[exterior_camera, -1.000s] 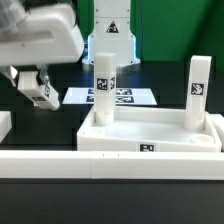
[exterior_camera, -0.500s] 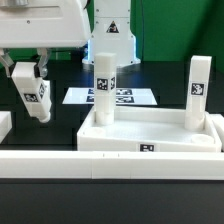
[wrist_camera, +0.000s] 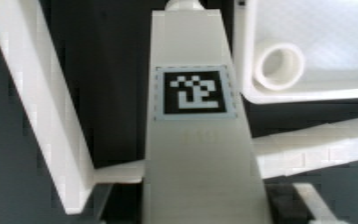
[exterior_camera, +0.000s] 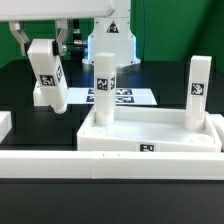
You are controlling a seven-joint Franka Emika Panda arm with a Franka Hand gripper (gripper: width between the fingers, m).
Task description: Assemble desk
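The desk slab (exterior_camera: 150, 137) is a white tray lying at the exterior view's centre-right. Two white legs stand upright in its far corners, one on the left (exterior_camera: 105, 85) and one on the right (exterior_camera: 198, 92). My gripper (exterior_camera: 41, 40) is above the table, left of the slab, shut on the top of a third tagged white leg (exterior_camera: 48, 78) that hangs nearly upright, clear of the slab. In the wrist view this leg (wrist_camera: 202, 120) fills the middle between my dark fingers, and the slab's round corner socket (wrist_camera: 282, 65) shows beyond it.
The marker board (exterior_camera: 135, 97) lies flat behind the slab. A long low white rail (exterior_camera: 100, 166) runs along the front. Another white piece (exterior_camera: 3, 125) shows at the exterior view's left edge. The arm's base (exterior_camera: 110, 30) stands at the back.
The gripper has risen and moved toward the exterior view's right with the leg. The leg has swung from tilted to nearly upright, closer to the slab.
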